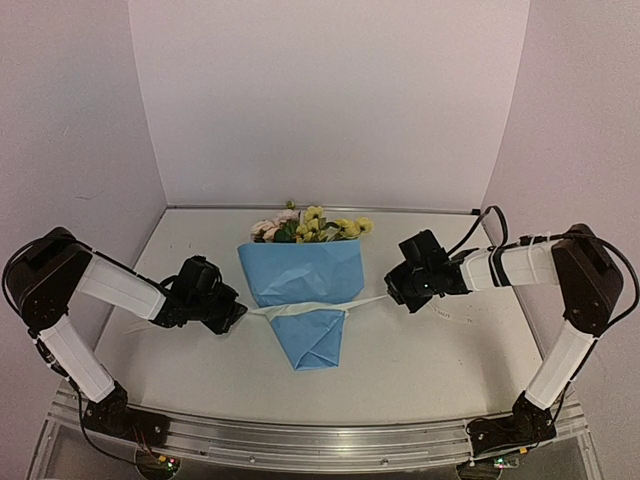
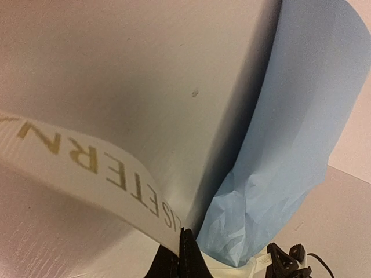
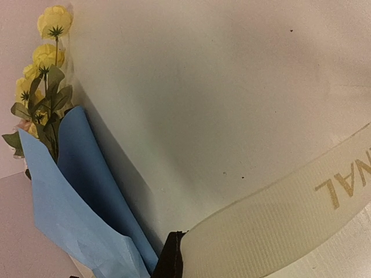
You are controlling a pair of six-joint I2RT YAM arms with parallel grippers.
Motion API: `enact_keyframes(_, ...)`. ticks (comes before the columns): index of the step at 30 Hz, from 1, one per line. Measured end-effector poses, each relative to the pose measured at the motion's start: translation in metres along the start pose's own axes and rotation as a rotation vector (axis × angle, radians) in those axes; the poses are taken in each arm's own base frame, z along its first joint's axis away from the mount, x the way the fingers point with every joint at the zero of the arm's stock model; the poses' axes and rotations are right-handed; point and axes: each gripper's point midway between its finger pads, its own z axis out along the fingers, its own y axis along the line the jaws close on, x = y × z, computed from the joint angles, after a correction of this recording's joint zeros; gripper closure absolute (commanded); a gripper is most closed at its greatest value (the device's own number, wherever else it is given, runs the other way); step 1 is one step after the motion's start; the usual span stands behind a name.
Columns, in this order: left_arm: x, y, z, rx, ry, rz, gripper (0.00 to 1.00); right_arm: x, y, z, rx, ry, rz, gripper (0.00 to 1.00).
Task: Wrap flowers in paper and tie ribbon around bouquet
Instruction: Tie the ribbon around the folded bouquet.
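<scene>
Lab booth, plain white walls (image 1: 330, 100)

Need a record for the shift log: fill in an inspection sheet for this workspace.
Surface: pale table, no spills seen.
Job's things: blue paper cone lies flat, with flowers at its far rim; ribbon crosses its narrow part.
Clutter: nothing seen.
Pincers: left pincer and right pincer are each shut on a ribbon end, one on either side of the cone.
Cables: black cable loops above the right arm, clear of the ribbon.
Surroundings: plain white walls on three sides.
</scene>
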Motion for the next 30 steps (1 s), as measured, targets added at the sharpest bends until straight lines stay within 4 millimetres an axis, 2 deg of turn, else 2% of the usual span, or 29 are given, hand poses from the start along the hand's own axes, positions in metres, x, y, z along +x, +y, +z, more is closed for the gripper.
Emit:
enact_keyframes(8, -0.010, -0.007, -0.002, 0.063, -0.023, -0.020, 1.00, -0.002, -0.002, 0.000, 0.009, -0.008, -0.020, 1.00)
enact_keyframes(12, -0.043, -0.011, -0.016, 0.066, -0.101, -0.011, 1.00, -0.014, -0.009, 0.001, 0.034, -0.031, -0.041, 1.00)
enact_keyframes(16, -0.088, -0.029, -0.044, 0.173, -0.193, -0.045, 1.00, -0.046, -0.018, 0.002, 0.060, -0.069, -0.002, 1.00)
enact_keyframes(19, -0.110, -0.021, -0.060, 0.229, -0.230, -0.087, 1.00, -0.064, -0.029, 0.004, 0.048, -0.089, 0.048, 1.00)
enact_keyframes(24, -0.114, -0.004, -0.063, 0.248, -0.190, -0.145, 1.00, -0.061, -0.064, 0.007, -0.003, -0.039, 0.167, 1.00)
enact_keyframes(30, -0.122, 0.009, -0.064, 0.266, -0.144, -0.208, 1.00, -0.065, -0.075, 0.012, -0.178, 0.025, 0.387, 1.00)
